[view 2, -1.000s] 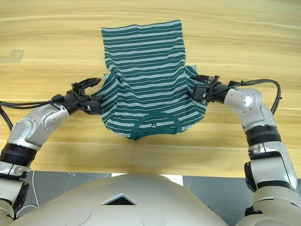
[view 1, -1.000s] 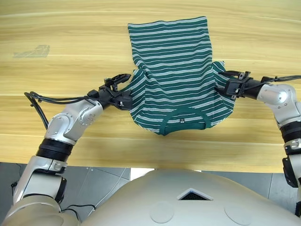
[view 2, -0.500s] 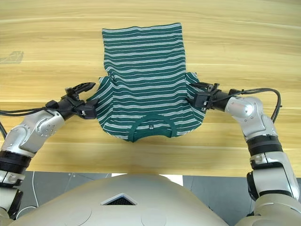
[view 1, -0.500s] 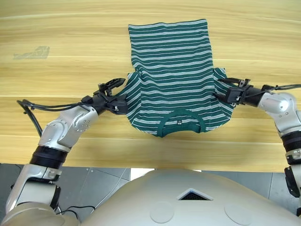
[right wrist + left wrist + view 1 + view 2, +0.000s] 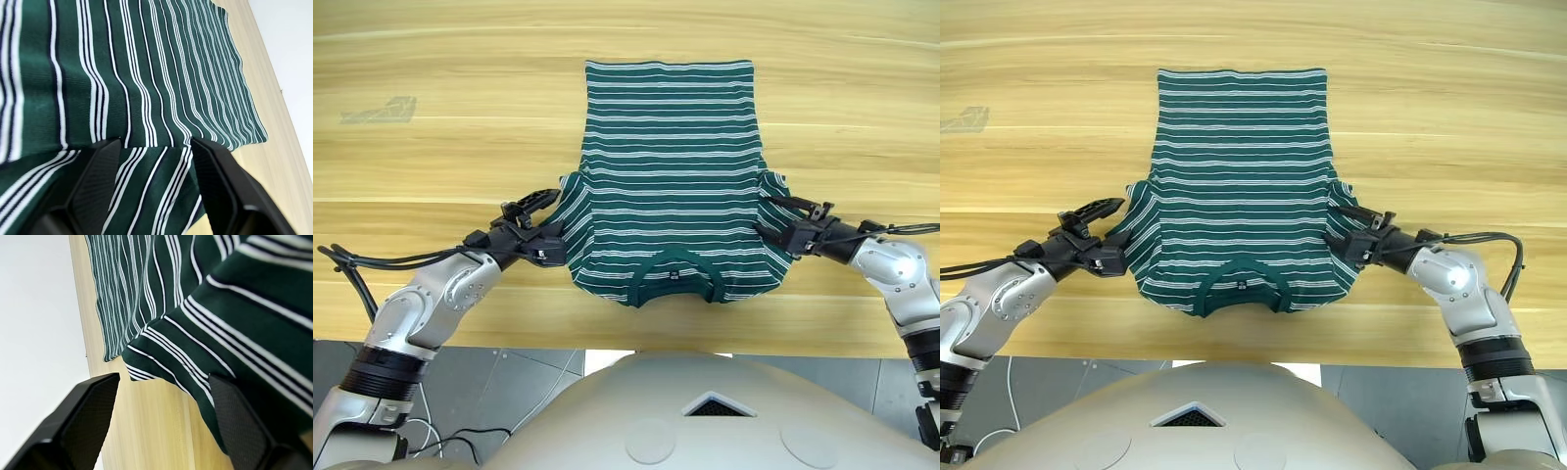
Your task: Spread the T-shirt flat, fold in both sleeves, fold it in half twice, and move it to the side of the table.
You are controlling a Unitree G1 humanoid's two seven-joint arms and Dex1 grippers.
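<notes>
A dark green T-shirt (image 5: 668,166) with white stripes lies face up on the wooden table (image 5: 431,157), its collar (image 5: 674,274) towards me and its hem at the far end. My left gripper (image 5: 556,223) sits at the shirt's left shoulder with its fingers apart; the near finger touches the fabric and the far one is over bare wood. My right gripper (image 5: 766,217) is at the right shoulder, also open, with the folded sleeve edge (image 5: 146,144) between its fingers. In the left wrist view the sleeve hem (image 5: 161,367) hangs between the fingers of that gripper (image 5: 164,377).
A faint grey patch (image 5: 377,108) marks the wood at the far left. The table's near edge (image 5: 509,345) runs just behind both forearms. Bare wood stretches wide on either side of the shirt and beyond its hem.
Both arms drew back towards the near edge and slightly outwards. The shirt slid with them towards me, and its bunched shoulders flattened out.
</notes>
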